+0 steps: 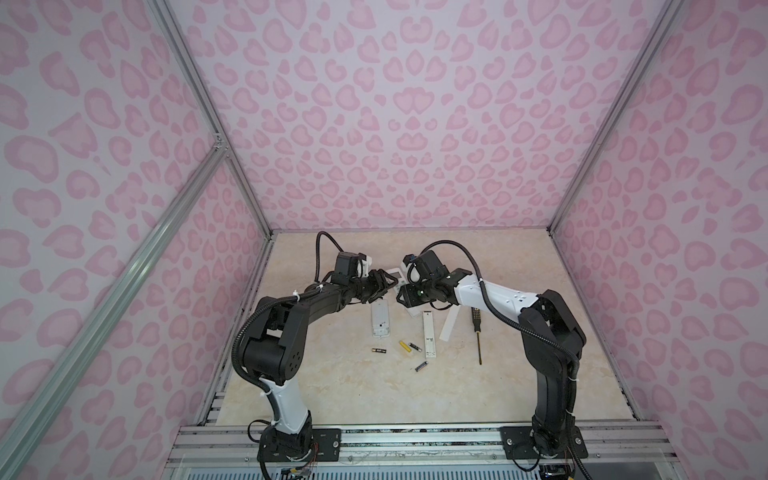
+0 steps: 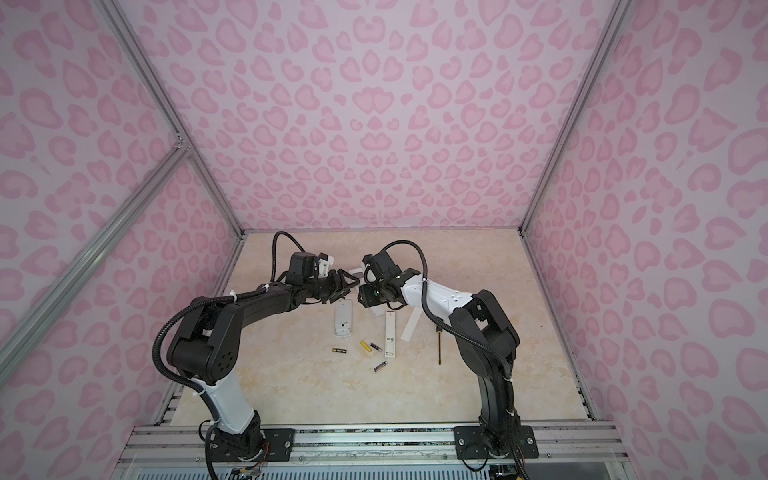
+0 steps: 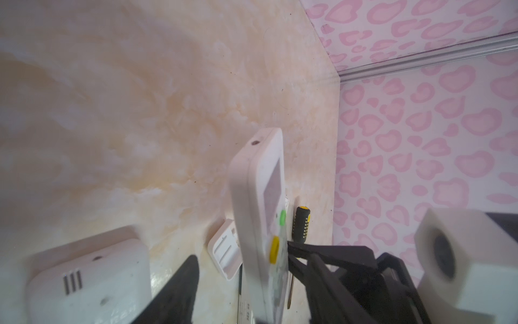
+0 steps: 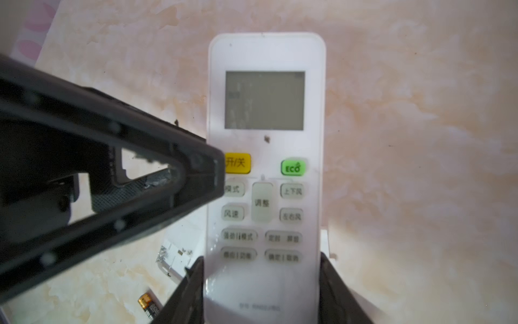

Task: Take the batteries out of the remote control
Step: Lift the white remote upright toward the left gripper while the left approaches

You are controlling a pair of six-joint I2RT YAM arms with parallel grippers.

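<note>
My right gripper (image 4: 262, 261) is shut on the lower end of a white remote control (image 4: 266, 196) and holds it above the table, screen and buttons facing its camera. My left gripper (image 3: 241, 252) is open astride the same remote (image 3: 252, 196): one finger (image 4: 196, 174) is in front of the button face by the yellow key, the other (image 3: 185, 280) stands apart from the back. In both top views the grippers (image 1: 388, 286) (image 1: 402, 287) meet mid-table. Several batteries lie loose nearer the front: black-gold (image 1: 379, 350), yellow (image 1: 404, 346), black (image 1: 414, 347), purplish (image 1: 421, 366).
Under the arms lie a white remote, back up with its bay open (image 1: 380, 318), a slim white remote (image 1: 428, 334), a white cover strip (image 1: 448, 326) and a black-and-yellow screwdriver (image 1: 477, 332). Another white cover (image 3: 224, 252) rests beneath the held remote. Pink patterned walls enclose the table.
</note>
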